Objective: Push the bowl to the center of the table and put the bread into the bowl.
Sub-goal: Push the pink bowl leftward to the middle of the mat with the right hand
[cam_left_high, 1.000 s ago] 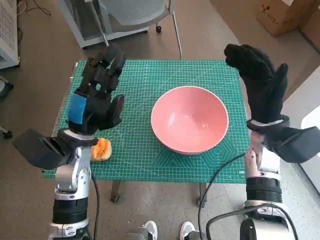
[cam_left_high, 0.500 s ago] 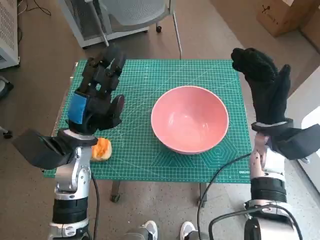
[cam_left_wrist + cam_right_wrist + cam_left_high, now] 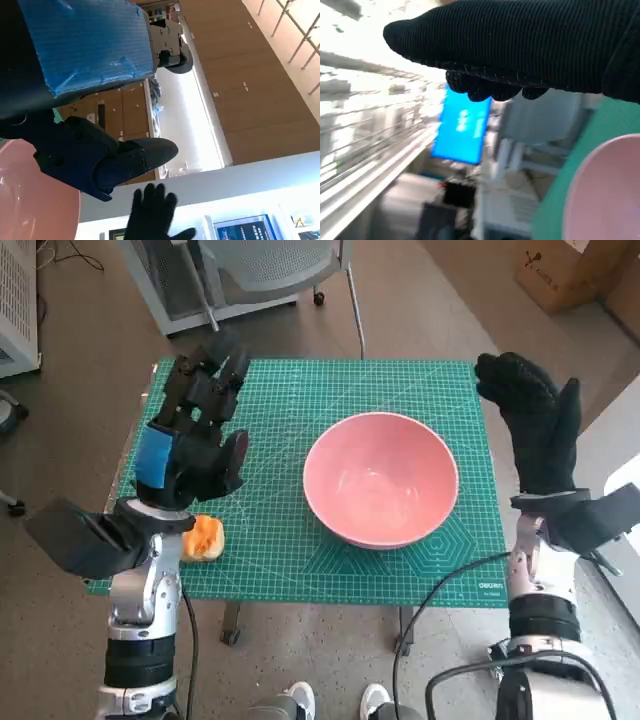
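Head view: the wide, glossy pink bowl (image 3: 381,479) sits on the green gridded cutting mat covering the tabletop (image 3: 280,390), right of the mat's middle, so the push toward centre looks unfinished. The small orange-brown bread roll (image 3: 203,538) lies near the front left corner, partly under the left wrist. The right hand (image 3: 532,420) in its black knitted glove stands upright just off the tabletop's right edge, fingers spread, holding nothing, apart from the bowl's rim. To do this step well, I'd say the flat of that glove should meet the bowl's outer wall low down, then push slowly and level, so the bowl slides rather than tips. The left hand (image 3: 193,435), black with blue tape on its back, hovers above the left side of the mat, raised, fingers loosely extended and empty, beyond the roll.

Left wrist view: the blue-taped back fills the upper left corner, black fingers (image 3: 112,157) reaching out with nothing between them. A curve of pink bowl shows at one edge, and the gloved right hand, splayed, appears beyond it.

Right wrist view: the glove makes a dark band, fingertips barely showing, nothing in them. The bowl's pink rim and a strip of green mat sit in the corner, clear of the glove.
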